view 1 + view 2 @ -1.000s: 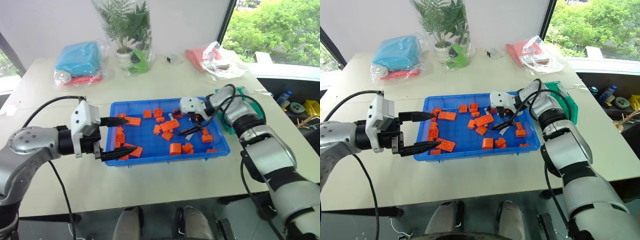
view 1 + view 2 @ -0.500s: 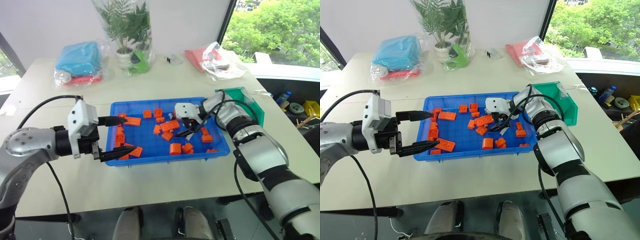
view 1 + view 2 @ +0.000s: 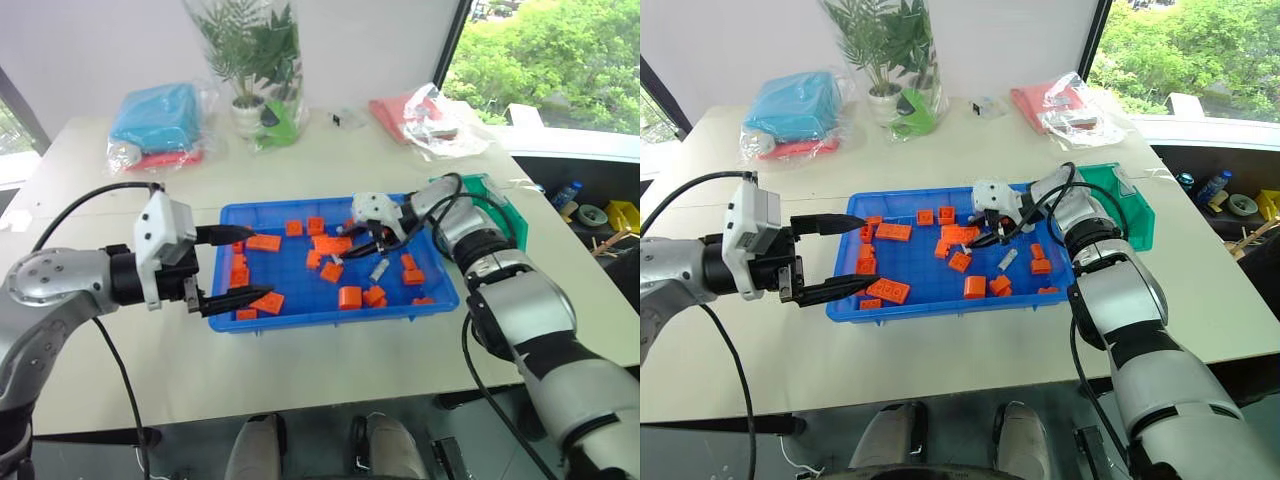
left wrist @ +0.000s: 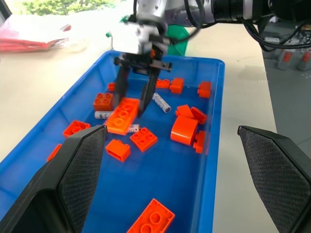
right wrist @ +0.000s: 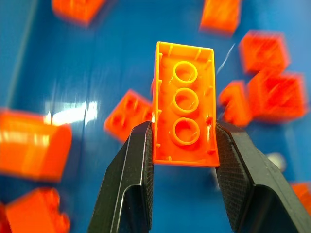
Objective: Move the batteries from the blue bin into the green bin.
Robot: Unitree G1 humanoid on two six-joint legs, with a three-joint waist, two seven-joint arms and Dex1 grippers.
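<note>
The blue bin (image 3: pixel 330 318) lies mid-table, holding several orange blocks and small silver batteries (image 4: pixel 162 102), one near the bin's middle (image 3: pixel 379 269). My right gripper (image 3: pixel 356 240) hangs just above the bin floor, shut on a long orange block (image 5: pixel 183 104) held across its width between both fingers (image 5: pixel 137 170). The left wrist view shows that block (image 4: pixel 122 116) tilted, its low end near the floor. At the bin's left end my left gripper (image 3: pixel 256 266) stands open and holds nothing. The green bin (image 3: pixel 1122 196) sits at the blue bin's far right corner, behind my right arm.
A potted plant in clear wrap (image 3: pixel 252 70) stands at the back of the table. A light-blue cloth bundle (image 3: pixel 155 115) lies back left and red bagged items (image 3: pixel 425 115) back right. Black cables loop from both wrists over the arms.
My right gripper went from open to shut on the long orange block, moving left a little inside the blue bin. The left arm stayed put.
</note>
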